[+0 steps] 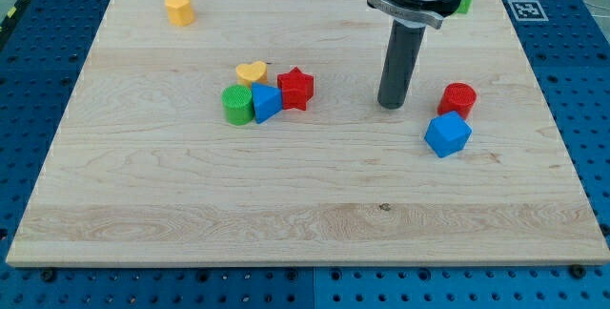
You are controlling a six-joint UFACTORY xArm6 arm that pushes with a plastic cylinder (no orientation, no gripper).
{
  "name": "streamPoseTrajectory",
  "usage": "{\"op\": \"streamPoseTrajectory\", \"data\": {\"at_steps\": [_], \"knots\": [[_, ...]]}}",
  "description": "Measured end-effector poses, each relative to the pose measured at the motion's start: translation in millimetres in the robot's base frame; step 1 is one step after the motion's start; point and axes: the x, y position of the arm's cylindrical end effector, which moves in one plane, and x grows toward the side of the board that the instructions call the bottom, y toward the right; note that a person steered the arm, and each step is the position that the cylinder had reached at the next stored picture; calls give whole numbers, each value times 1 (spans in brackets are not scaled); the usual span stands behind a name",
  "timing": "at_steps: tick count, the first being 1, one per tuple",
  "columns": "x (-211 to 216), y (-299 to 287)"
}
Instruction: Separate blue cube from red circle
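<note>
The blue cube (447,134) lies right of the board's middle. The red circle (458,99), a short red cylinder, stands just above it and touches it or nearly so. My tip (392,105) rests on the board to the left of the red circle, about a block's width away from it, and up-left of the blue cube. It touches no block.
A cluster sits left of centre: a yellow heart (252,72), a green cylinder (237,105), a blue triangular block (266,103) and a red star (296,89). A yellow block (178,9) stands at the top left. A green block (463,0) shows behind the arm, top right.
</note>
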Motion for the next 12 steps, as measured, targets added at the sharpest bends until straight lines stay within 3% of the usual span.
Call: {"op": "streamPoseTrajectory", "data": {"at_steps": [2,4,5,6,7,11,12], "knots": [[16,-3],[82,-7],[105,23],[112,101],[99,121],[37,26],[64,28]]}}
